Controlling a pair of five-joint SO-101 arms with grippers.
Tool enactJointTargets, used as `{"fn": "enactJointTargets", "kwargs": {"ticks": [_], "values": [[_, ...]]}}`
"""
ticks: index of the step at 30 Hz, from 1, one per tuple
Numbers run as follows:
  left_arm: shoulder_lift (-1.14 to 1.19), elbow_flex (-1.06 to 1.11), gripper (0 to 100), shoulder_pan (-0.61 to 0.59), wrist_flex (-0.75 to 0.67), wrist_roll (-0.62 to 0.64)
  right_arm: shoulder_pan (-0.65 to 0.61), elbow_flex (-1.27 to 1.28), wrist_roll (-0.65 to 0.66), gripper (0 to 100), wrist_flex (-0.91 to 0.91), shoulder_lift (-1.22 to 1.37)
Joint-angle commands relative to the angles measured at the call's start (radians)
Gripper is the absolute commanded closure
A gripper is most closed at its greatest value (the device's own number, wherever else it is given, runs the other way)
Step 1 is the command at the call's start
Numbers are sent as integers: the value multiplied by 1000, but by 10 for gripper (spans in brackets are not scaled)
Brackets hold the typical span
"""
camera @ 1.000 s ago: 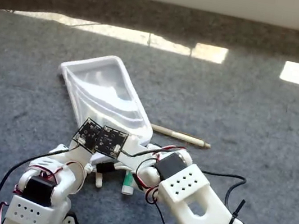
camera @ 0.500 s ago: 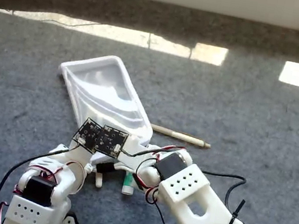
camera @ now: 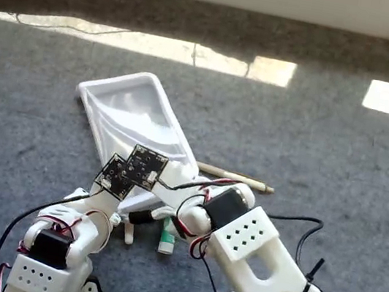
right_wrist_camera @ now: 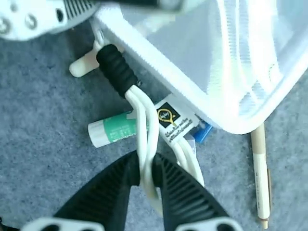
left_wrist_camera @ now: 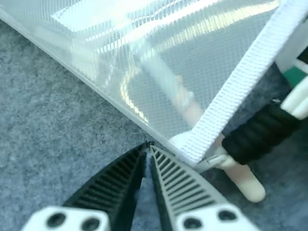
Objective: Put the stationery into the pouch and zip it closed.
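Pouch (camera: 136,118) of clear mesh lies flat on the grey carpet (camera: 312,150), its near corner right in front of the two arms. A beige pen (camera: 234,176) rests on the carpet just beside the pouch's near right edge, outside it. A green-and-white tube (right_wrist_camera: 113,130) also lies outside the pouch, on the carpet close to that same corner, and a pale stub (left_wrist_camera: 240,178) pokes out from under the corner.

A white cord (right_wrist_camera: 144,130) with a black wrapped section (right_wrist_camera: 117,70) hangs from the corner of the pouch, next to a small printed tag (right_wrist_camera: 172,120). The right gripper (right_wrist_camera: 147,173) is narrowed around this cord, with the white strands pinched between its fingers, just above the carpet and near the tube.

The left gripper (left_wrist_camera: 147,151) has its fingers pressed together with no gap. Its tips sit right at the pouch's edge, close to the white woven strap (left_wrist_camera: 240,82) that borders the opening. Whether it pinches any of the mesh cannot be told.
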Motion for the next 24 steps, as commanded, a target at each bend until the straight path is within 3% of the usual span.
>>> {"fn": "enactJointTargets", "kwargs": {"ticks": [1, 8, 24], "values": [[-10, 19, 990, 2, 6, 9, 35, -82, -15, 994, 31, -16], [-10, 19, 990, 2, 6, 9, 171, -81, -80, 994, 31, -27], [-10, 19, 990, 2, 6, 9, 240, 124, -141, 994, 58, -430]]}}
